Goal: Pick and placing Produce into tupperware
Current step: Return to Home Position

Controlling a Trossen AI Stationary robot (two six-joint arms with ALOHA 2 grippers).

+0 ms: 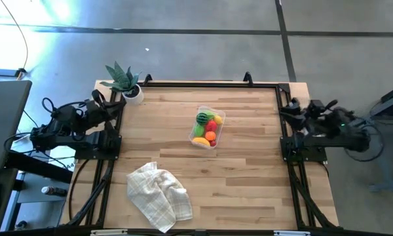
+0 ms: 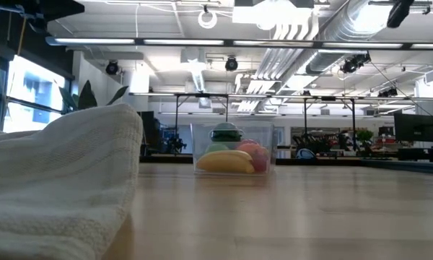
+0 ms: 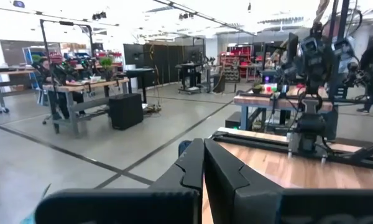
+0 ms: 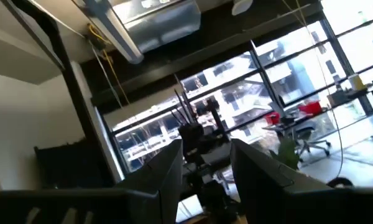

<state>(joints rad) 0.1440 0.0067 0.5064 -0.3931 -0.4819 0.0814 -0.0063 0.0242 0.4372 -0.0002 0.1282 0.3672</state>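
Note:
The clear tupperware (image 1: 220, 116) stands on its base at the middle of the wooden table, also seen in the low view (image 2: 268, 137). Inside it lie the produce: a striped green melon (image 1: 202, 118), red pieces (image 1: 211, 126), an orange ball (image 1: 211, 136), a yellow banana (image 1: 200, 141) and a green piece (image 1: 197, 130). My left gripper (image 3: 203, 167) is drawn back at the table's left edge (image 1: 116, 108), shut and holding nothing. My right gripper (image 4: 205, 168) is drawn back at the right edge (image 1: 289, 110), tipped upward, with a narrow gap between its fingers and nothing in it.
A crumpled white checked cloth (image 1: 158, 195) lies near the front left of the table and fills the low view's left (image 2: 58, 180). A spiky green plant in a white pot (image 1: 126, 82) stands at the far left corner. Black frame rails (image 1: 203, 83) edge the table.

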